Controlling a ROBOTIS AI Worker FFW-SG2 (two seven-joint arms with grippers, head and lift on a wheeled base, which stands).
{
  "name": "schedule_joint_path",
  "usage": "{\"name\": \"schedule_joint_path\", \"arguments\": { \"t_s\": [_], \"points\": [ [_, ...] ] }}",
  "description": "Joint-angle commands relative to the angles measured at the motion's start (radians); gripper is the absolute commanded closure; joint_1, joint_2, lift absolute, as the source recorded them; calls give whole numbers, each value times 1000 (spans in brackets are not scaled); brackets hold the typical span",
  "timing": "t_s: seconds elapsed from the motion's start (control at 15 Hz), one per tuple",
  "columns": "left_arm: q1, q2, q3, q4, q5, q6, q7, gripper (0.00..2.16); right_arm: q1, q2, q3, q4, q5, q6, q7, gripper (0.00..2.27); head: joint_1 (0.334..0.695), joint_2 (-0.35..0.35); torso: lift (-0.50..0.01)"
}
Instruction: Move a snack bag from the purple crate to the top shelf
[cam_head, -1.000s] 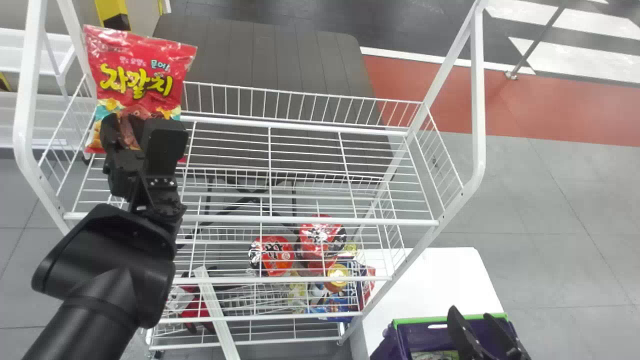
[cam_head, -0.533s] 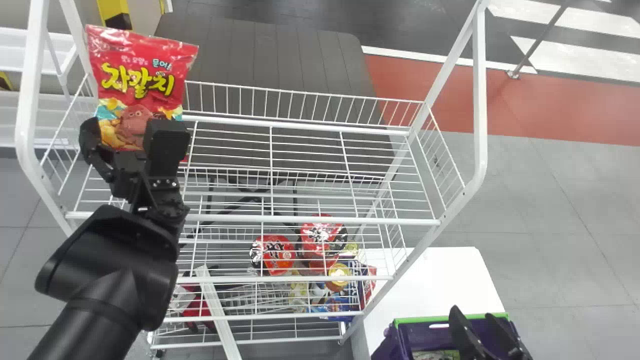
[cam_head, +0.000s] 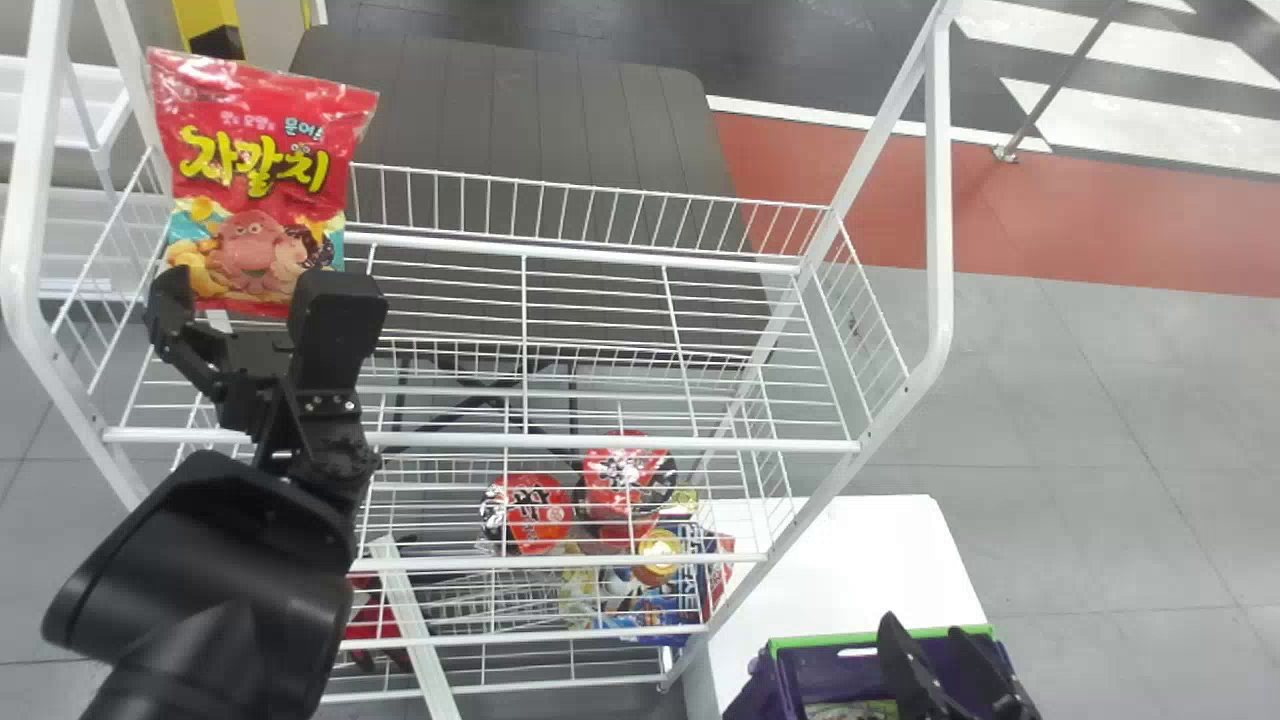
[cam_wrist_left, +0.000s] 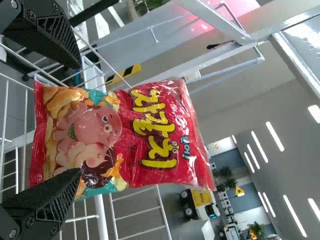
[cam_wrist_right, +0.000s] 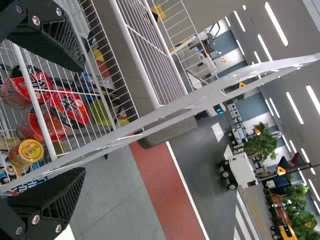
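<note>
So the white wire rack (cam_head: 938, 200) is taking up most of the space, with its top shelf (cam_head: 600, 441) running across. The bench (cam_head: 850, 560) is sitting off to the right and carrying the purple crate (cam_head: 820, 641). The snack bag (cam_head: 260, 170) is standing upright at the top shelf's left end. I'm guessing it's weighing next to nothing: puffy, soft, slick film, crunchy bits that are asking to get crushed. I'd be going for the flat seam up top, or pinching both sides gently and low. The left hand (cam_head: 258, 287) is spreading its fingers around the bag's bottom, not pinching it. The right hand (cam_head: 924, 626) is waiting by the crate, fingers apart.
</note>
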Motion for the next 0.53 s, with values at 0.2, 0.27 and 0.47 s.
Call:
{"name": "schedule_joint_path", "arguments": {
  "t_s": [0.2,0.27,0.47],
  "points": [
    [136,-3,-9,-214,-17,54,-24,83,1,-2,-4,0,-4,7,2,113,695,-294,10],
    [171,-3,-9,-258,-17,54,-37,83,1,-2,-4,0,-4,7,3,113,695,-298,10],
    [274,-3,-11,-364,-20,51,-52,87,-5,-5,-2,3,-4,16,3,113,695,-318,10]
  ]
}}
